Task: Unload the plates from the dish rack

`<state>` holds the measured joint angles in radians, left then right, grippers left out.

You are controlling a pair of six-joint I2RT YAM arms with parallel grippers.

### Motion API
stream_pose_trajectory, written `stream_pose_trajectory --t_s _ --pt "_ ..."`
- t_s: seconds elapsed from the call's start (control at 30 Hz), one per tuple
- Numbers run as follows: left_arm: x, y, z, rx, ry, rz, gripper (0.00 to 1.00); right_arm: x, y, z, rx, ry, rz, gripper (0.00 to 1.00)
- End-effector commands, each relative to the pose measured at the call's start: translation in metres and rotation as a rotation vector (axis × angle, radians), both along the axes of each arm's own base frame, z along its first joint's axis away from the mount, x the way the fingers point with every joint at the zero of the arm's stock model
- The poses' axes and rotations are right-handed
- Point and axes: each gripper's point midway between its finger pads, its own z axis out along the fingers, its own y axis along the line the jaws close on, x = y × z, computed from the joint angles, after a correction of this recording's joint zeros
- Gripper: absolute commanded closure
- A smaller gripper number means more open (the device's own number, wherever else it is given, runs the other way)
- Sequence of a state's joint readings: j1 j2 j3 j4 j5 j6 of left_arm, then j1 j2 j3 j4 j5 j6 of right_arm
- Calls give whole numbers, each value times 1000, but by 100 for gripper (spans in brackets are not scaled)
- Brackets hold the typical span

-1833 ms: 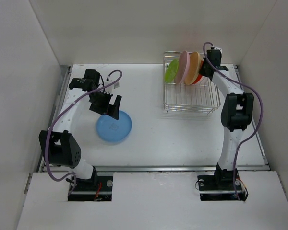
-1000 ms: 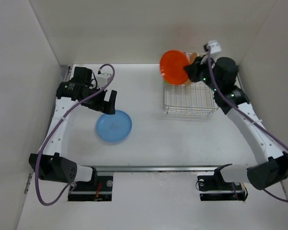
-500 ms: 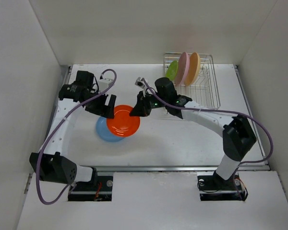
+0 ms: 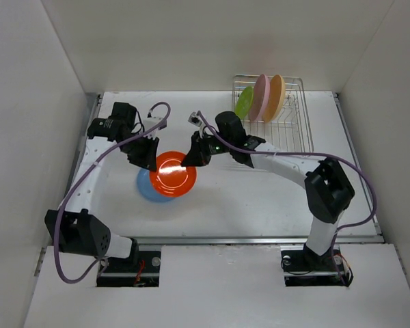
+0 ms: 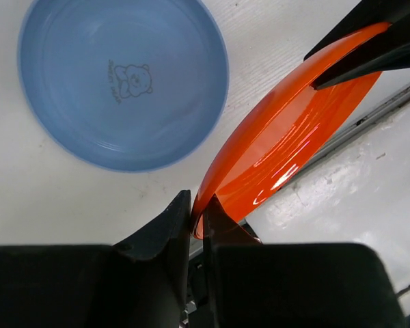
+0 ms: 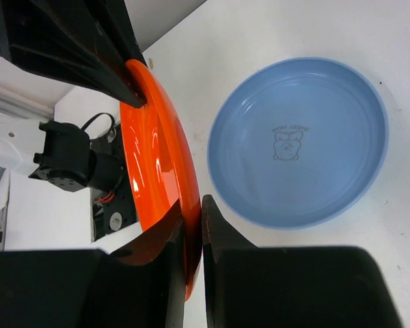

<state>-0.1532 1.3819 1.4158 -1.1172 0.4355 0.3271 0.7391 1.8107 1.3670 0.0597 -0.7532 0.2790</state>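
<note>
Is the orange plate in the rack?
No, the left gripper and right gripper hold the orange plate over the blue plate, outside the dish rack.

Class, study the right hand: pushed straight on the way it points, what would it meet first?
Past the orange plate that the right hand grips, probably the left hand clamped on the opposite rim; depth is uncertain.

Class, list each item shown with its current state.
Left gripper: shut on orange plate.
Right gripper: shut on orange plate.
Orange plate: held up, gripped at opposite edges.
Blue plate: flat on table.
Rack: holds three plates.
Green plate: upright in rack.
Pink plate: upright in rack.
Yellow plate: upright in rack.
</note>
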Motion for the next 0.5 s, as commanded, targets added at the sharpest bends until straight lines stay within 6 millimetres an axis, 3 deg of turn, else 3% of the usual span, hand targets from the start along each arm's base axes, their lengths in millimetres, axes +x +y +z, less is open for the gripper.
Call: stream_pose_trajectory --t_s 0.0,0.07,0.17,0.2,0.23,0.3,0.33,0.4,0.47 --pt "-7 -6 7 -40 36 -26 100 4 17 57 147 -114 49 100" --pt "-6 -7 4 -44 56 -9 100 6 17 57 144 -108 29 100" --pt "10 1 13 -50 37 72 100 17 14 47 116 -66 -22 74" --pt "16 4 16 -58 20 103 100 24 9 45 107 -52 -53 74" --pt "25 8 13 -54 30 135 100 38 3 44 101 -46 -105 57" --pt "40 19 15 -70 28 220 100 52 -5 45 101 -2 -174 49" --pt "47 20 20 -91 24 240 100 60 -10 45 100 10 -210 39" --pt "65 31 14 -118 46 312 100 82 -27 58 116 0 -312 30" --pt "85 47 8 -158 72 421 100 100 -43 67 119 -11 -404 25"
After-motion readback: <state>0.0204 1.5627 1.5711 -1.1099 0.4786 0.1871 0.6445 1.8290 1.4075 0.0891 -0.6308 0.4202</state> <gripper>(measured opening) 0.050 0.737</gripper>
